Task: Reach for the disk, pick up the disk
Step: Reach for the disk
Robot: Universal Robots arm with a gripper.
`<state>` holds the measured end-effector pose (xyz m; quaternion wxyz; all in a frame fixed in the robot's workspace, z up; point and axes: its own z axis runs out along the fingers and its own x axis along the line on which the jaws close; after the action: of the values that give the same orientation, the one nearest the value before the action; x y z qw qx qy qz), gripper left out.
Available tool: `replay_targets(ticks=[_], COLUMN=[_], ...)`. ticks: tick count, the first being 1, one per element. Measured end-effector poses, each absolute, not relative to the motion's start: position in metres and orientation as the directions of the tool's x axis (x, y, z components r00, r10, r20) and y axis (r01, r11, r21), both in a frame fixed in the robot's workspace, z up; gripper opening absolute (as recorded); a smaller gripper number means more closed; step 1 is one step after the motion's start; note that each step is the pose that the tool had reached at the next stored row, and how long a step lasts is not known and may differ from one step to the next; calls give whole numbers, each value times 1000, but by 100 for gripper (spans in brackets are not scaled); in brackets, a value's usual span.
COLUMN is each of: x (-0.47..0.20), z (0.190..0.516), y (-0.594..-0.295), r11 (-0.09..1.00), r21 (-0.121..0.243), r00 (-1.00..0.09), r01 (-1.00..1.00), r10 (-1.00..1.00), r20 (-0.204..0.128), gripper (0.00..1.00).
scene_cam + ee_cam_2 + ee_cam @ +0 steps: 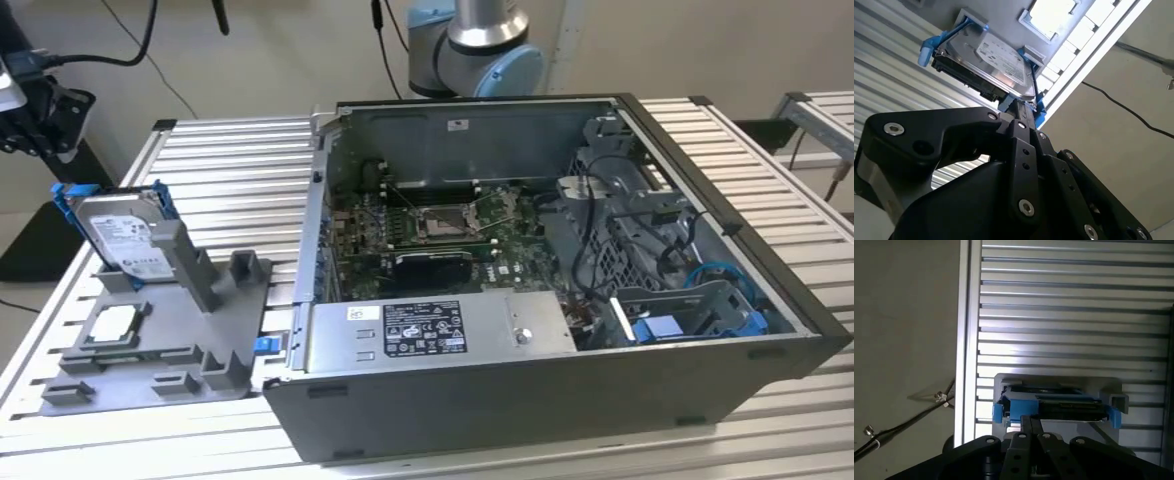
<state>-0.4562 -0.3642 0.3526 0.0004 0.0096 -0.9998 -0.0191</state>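
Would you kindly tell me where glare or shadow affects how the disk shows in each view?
Exterior view: soft, even light on the disk, no strong glare. Second wrist view: the disk catches a bright sheen, and the holder beyond is washed out white. First wrist view: the disk, edge-on, sits in shade while the table slats glare white.

Labels on the disk (123, 237) and power-supply box (441, 330) seem unreadable.

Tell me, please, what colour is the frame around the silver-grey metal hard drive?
The plastic frame is bright blue, clearest in the second wrist view.
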Motion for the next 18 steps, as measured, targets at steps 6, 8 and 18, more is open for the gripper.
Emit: replay_targets(ticks=[6,8,18], x=[-457,-457,-457], z=[353,353,353], y=[-364,-364,-364], r11=[999,999,993], r21=[38,38,38], r00=[-1000,-1000,-994], r01=[-19,-21,-112], r10=[-19,-21,-112], r20=[0,0,1], gripper=[0,0,0])
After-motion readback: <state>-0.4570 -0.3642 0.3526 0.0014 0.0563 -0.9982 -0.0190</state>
